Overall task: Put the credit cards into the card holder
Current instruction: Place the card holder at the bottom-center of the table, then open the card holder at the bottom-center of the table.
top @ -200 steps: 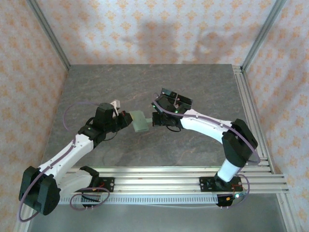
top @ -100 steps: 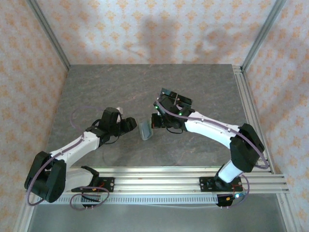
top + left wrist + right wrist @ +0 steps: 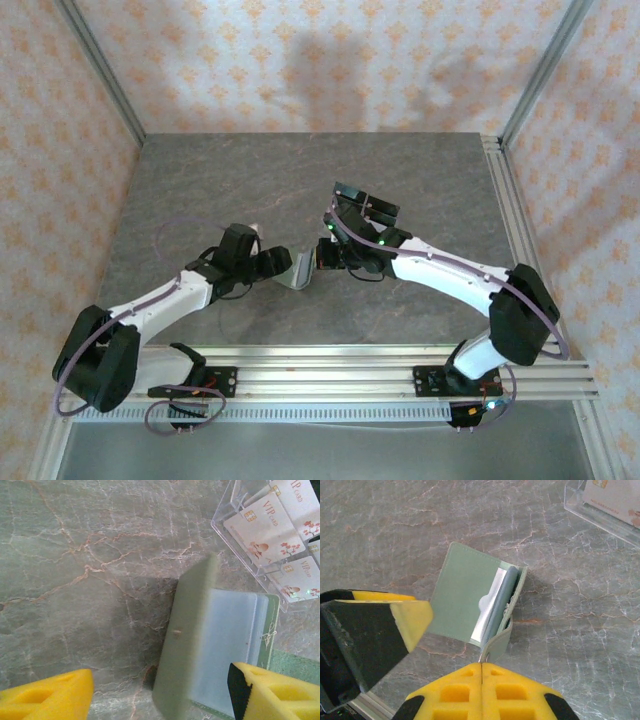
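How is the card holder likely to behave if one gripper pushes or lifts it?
The card holder probably flexes: its cover stands half open and its snap tab bends. Thin and seemingly light, it likely slides when pushed.

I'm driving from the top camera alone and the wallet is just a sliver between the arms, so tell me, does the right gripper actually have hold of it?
Observer: Yes. In the right wrist view the right gripper is shut on the snap tab of the card holder.
Operator: And the left one?
Observer: The left gripper is open, with the holder's raised cover between its fingers.
Operator: Where are the cards?
Observer: The credit cards, printed VIP, sit in the clear stand beside the open holder.
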